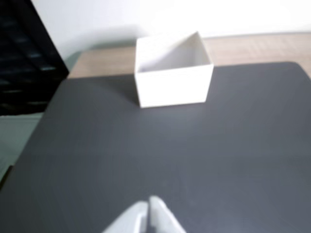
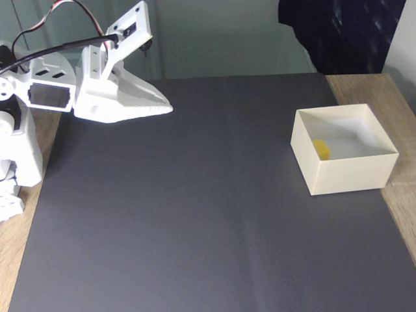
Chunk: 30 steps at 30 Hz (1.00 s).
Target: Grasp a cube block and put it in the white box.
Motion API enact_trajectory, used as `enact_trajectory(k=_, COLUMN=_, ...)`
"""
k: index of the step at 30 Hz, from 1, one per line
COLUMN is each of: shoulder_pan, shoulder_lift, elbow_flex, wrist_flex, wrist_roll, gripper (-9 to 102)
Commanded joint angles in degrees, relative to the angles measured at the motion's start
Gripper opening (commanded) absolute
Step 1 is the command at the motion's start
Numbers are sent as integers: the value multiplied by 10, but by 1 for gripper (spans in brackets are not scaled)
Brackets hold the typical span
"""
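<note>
Jaws closed tip to tip, nothing held; gripper [image 2: 166,109] hangs above the dark mat [image 2: 195,214] at its upper left in the fixed view, well apart from the white box [image 2: 351,174]. Wrist view: fingertips [image 1: 156,206] meet at the bottom edge. Cube block [image 2: 320,149] lies inside the box, near its left wall. Mat covers a wooden table [image 2: 400,195]. No readable writing.

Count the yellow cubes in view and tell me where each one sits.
1. The yellow cube lies inside the white box, near its left wall in the fixed view, partly hidden by the front wall. That wall could hide more; the dark mat carries none.
</note>
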Motion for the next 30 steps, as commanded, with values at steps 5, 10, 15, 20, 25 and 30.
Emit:
enact_trajectory(k=5, shoulder_pan=11, shoulder_lift=4, elbow_flex=6, wrist_flex=118, wrist_roll=-27, gripper=0)
enact_trajectory(k=10, shoulder_pan=1, shoulder_lift=5, elbow_flex=11, wrist_flex=221, wrist_roll=-40, gripper=0)
enact_trajectory(k=15, shoulder_pan=-22, shoulder_lift=5, elbow_flex=11, wrist_flex=283, wrist_roll=-59, gripper=0)
enact_trajectory(k=20, shoulder_pan=-37, shoulder_lift=5, elbow_flex=9, wrist_flex=332, wrist_roll=-65, gripper=0)
enact_trajectory(k=25, shoulder_pan=-32, shoulder_lift=5, elbow_flex=7, wrist_flex=350, wrist_roll=-61, gripper=0)
enact_trajectory(k=30, shoulder_pan=-19, shoulder_lift=5, elbow_flex=8, wrist_flex=358, wrist_roll=-59, gripper=0)
